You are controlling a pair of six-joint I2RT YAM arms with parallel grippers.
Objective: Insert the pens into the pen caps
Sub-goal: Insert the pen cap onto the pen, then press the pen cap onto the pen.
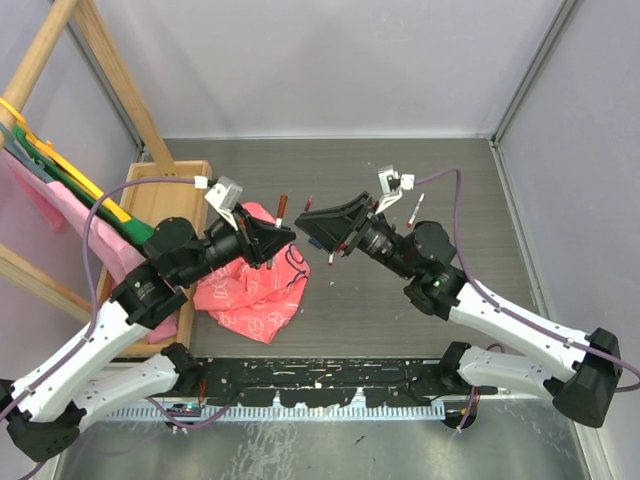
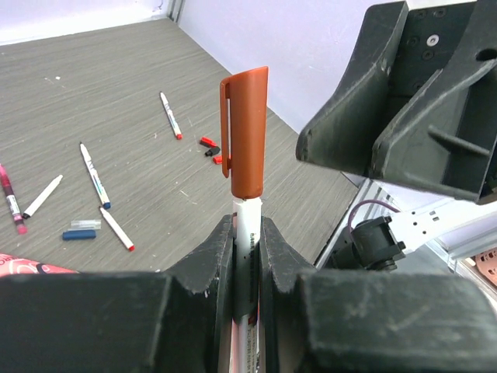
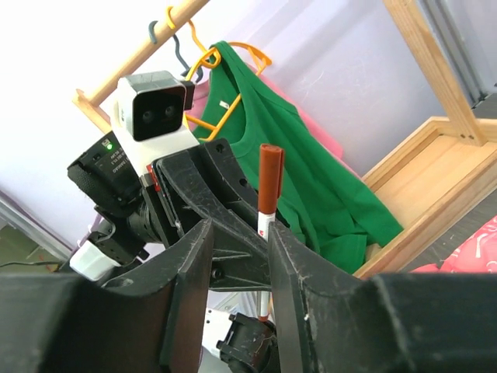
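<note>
From above, the left gripper [image 1: 278, 236] is holding a pen [image 1: 283, 210] upright over a pink cloth [image 1: 250, 295]. The right gripper [image 1: 306, 220] is hovering just beside it, its jaws too dark to read here. In the left wrist view, the left gripper is clenching the white pen, whose lower barrel is hidden between the fingers. A brown-red cap [image 2: 247, 132] is sitting on the pen's top, while loose pens [image 2: 95, 175] and small caps [image 2: 208, 146] are lying on the table [image 2: 116, 70] behind. In the right wrist view, the right gripper is standing open and gripping nothing, with the capped pen showing beyond the gap.
</note>
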